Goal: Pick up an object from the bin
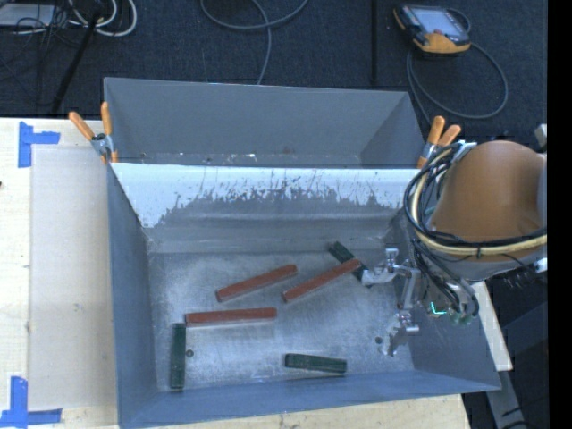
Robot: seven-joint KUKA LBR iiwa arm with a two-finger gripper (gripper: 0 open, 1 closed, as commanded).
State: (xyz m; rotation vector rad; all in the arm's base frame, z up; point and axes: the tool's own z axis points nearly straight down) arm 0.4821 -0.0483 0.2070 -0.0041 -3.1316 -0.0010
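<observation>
My gripper (pixel 394 302) hangs over the right part of the bin floor, open, with nothing between its fingers. One fingertip (pixel 388 264) lies near the right end of a red-brown flat stick (pixel 322 280) that slants up to the right. A short dark green piece (pixel 340 252) rests against that stick's upper end. The other fingertip (pixel 391 340) stands over bare floor, to the right of a dark green bar (pixel 315 363) lying flat near the front wall.
Two more red-brown sticks (pixel 256 283) (pixel 231 315) lie in the middle of the floor. A long dark green bar (pixel 178 356) lies along the left wall. The arm's orange-brown cover and cables hang over the bin's right rim.
</observation>
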